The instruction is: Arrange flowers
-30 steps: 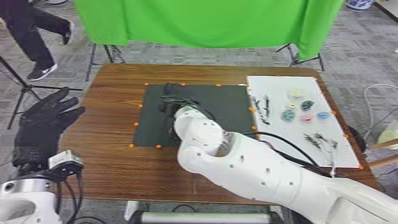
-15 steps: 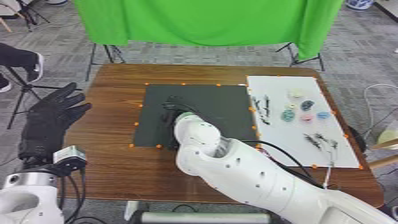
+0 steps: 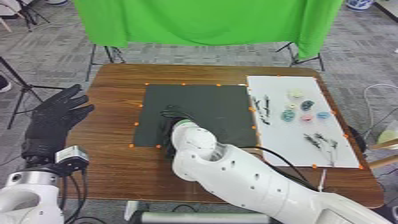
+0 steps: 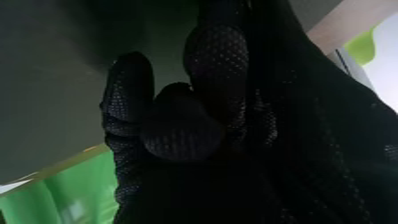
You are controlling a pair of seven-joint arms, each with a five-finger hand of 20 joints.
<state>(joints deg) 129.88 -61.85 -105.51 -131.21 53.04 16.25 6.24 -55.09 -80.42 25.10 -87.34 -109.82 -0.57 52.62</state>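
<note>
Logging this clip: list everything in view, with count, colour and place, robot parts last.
Small flower heads: five; cream, dark teal, green-teal, pink, blue; middle of the white sheet
Thin artificial stems: several, exact count unclear; dark; on the sheet's left side and lower part
Rectangular white sheet: one; table's right side
Rectangular mat: one; dark grey; mid-table
Small markers: many; orange; around mat and sheet
Wooden table: one; brown; centre
Hanging cloth: one; bright green; beyond the table
Left hand: one; black-gloved; left of the table
Right hand: one; black-gloved; over the mat
</note>
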